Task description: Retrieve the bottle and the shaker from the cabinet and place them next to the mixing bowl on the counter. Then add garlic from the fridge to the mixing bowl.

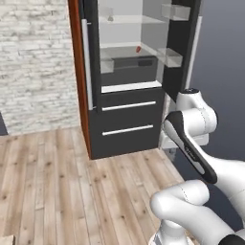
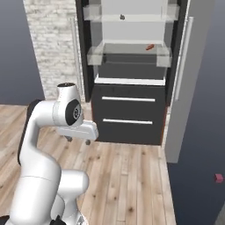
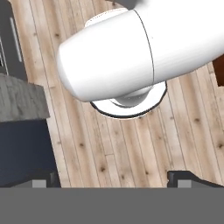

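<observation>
Dark finger tips of the gripper (image 3: 112,179) are seen at the 6 o'clock edge of the hand view, set as wide apart as they go, with nothing held between them; only the wooden plank floor (image 3: 131,148) lies beneath. In the right base view the gripper (image 2: 78,139) hangs under the folded white arm, pointed down at the floor, short of the fridge (image 2: 132,114). The black fridge stands open at 12 o'clock from the gripper in both base views, its two lower drawers with silver bar handles shut. On a clear glass shelf (image 2: 127,46) inside, a small reddish item (image 2: 150,47) is seen toward 1 o'clock, and a small dark item (image 2: 122,17) sits on the shelf above; what either is cannot be told. A white brick wall (image 1: 33,62) stands at the fridge's 9 o'clock side.
</observation>
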